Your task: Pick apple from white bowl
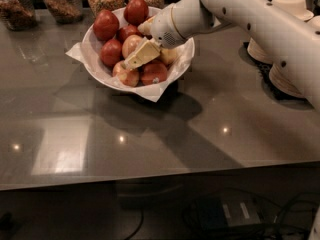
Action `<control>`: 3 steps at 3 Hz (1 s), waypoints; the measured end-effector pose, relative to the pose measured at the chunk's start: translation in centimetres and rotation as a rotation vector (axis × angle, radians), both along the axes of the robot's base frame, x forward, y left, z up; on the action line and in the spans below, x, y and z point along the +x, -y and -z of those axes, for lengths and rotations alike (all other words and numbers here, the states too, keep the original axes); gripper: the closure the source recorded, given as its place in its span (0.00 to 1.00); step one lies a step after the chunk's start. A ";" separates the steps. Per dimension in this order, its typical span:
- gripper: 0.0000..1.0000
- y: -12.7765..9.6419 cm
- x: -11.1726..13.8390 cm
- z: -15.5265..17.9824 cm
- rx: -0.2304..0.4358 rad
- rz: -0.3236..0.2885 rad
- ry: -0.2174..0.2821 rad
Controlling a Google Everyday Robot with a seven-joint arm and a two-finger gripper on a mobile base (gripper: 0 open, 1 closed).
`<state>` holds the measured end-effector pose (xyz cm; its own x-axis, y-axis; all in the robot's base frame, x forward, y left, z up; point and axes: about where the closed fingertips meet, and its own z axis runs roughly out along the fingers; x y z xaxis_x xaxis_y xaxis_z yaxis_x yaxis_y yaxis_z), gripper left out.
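The white bowl (pixel 95 64), lined with white paper, stands at the back left of the grey counter and holds several apples. The big pale yellow apple with a red-orange blush (pixel 130 44) lies in the middle of the pile. The smaller yellow-green apple (pixel 169 57) is at its right and dark red apples (pixel 106 25) lie around them. My gripper (pixel 144 40) reaches into the bowl from the right. Its cream fingers (pixel 142 54) are spread, the lower one lying across the pale apple's right side. Nothing is lifted.
Glass jars (pixel 61 1) of grains and nuts line the back edge behind the bowl. Stacked beige disposable bowls (pixel 287 79) stand at the right, under my arm (pixel 260 19). The counter's front edge (pixel 160 176) runs across the lower part of the view.
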<state>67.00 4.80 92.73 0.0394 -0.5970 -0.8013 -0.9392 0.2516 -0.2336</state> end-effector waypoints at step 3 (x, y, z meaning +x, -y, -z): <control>0.50 0.4 0.3 1.5 -0.024 0.011 -0.025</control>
<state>67.33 4.35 91.26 0.0125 -0.6160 -0.7877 -0.9421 0.2567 -0.2157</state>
